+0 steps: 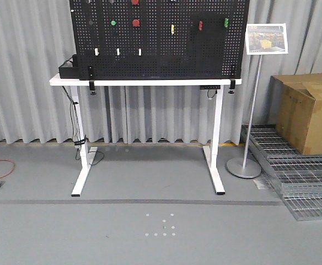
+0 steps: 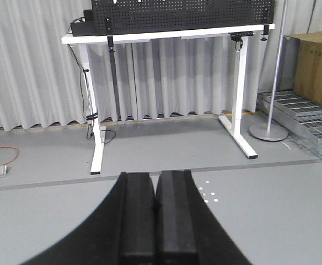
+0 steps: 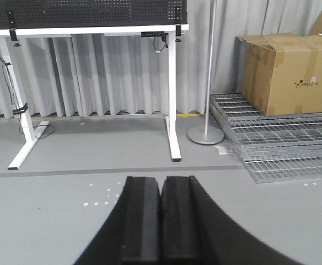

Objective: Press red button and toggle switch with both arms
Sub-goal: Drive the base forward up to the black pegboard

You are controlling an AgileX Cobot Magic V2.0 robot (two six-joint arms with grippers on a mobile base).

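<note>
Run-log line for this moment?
left gripper: shut | right gripper: shut | round red button on black pegboard panel: not reached

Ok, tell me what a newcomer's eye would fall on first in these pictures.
The black pegboard standing on the white table against the grey curtain, dotted with red, green and yellow controls. To its right, a cardboard box sits on metal grating. In the wrist views the left gripper and right gripper fill the bottom edge, both shut, empty.
</note>
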